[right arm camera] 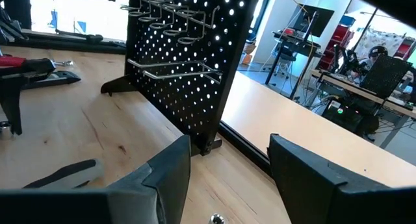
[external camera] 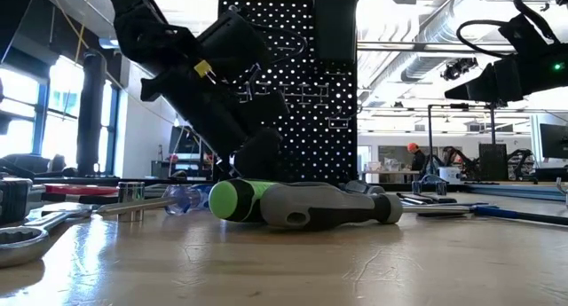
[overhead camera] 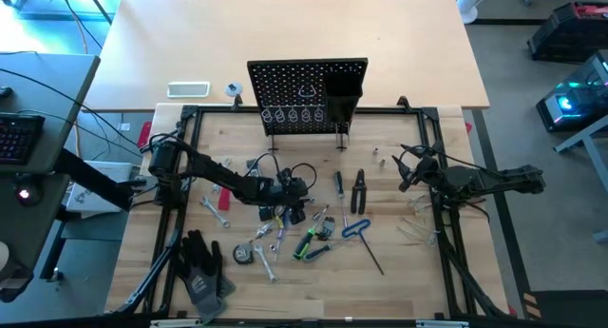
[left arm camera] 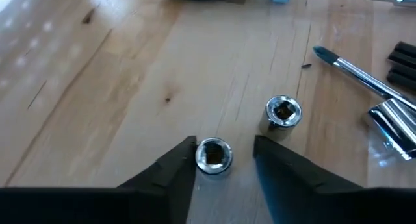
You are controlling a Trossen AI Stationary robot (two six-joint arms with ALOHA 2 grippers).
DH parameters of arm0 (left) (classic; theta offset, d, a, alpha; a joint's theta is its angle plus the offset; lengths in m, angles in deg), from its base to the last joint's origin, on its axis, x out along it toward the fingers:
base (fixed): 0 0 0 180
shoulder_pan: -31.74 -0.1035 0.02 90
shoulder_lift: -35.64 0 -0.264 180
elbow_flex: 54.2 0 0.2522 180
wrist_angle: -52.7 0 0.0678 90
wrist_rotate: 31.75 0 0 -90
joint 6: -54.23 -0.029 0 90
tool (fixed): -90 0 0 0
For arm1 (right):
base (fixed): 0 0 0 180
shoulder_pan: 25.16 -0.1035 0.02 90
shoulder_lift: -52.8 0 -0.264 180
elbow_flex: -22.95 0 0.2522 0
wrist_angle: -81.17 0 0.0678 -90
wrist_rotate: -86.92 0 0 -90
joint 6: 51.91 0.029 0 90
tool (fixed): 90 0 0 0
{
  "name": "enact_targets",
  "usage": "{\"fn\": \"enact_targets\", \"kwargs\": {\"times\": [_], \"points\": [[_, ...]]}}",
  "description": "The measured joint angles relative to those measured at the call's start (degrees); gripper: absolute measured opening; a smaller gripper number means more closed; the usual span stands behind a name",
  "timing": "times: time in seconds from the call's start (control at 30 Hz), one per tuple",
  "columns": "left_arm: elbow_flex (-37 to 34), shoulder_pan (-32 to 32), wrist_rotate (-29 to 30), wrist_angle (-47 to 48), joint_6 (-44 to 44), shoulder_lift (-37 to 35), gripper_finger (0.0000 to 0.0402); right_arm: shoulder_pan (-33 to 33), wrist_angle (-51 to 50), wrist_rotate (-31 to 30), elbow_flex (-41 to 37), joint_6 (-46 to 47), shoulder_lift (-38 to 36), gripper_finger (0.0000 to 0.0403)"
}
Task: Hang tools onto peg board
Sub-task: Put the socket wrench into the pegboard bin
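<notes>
steel socket (left arm camera: 213, 156) between open left hand (left arm camera: 224, 162) fingers | second socket just ahead

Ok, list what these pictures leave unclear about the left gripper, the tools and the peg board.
- Left gripper: fingers straddle a socket; the left wrist view can't show whether they touch it.
- Tools: in the high view the left arm covers part of the pile, and the small ones are too tiny to name.
- Peg board: in the low view the left arm hides its left side, so what hangs there is unknown.
- Right gripper: open, empty.
</notes>
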Motion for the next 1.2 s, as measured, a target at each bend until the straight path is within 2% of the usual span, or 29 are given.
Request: {"fn": "enact_targets", "kwargs": {"times": [0.2, 0.3, 0.6, 1.2], "points": [[0.0, -0.1, -1.0, 0.2, -0.3, 0.0, 0.0074, 0.0, 0.0, 0.0, 0.0, 0.0, 0.0, 0.02], [0.0, -0.1, -1.4, 0.3, -0.3, 0.0, 0.0053, 0.0, 0.0, 0.0, 0.0, 0.0, 0.0, 0.02], [0.0, 1.7, -2.6, 1.2, -1.0, -2.6, 0.0053, 0.0, 0.0, 0.0, 0.0, 0.0, 0.0, 0.02], [7.0, 8.5, -0.6, 3.7, -15.8, -17.8, 0.0053, 0.0, 0.0, 0.0, 0.0, 0.0, 0.0, 0.02]]}}
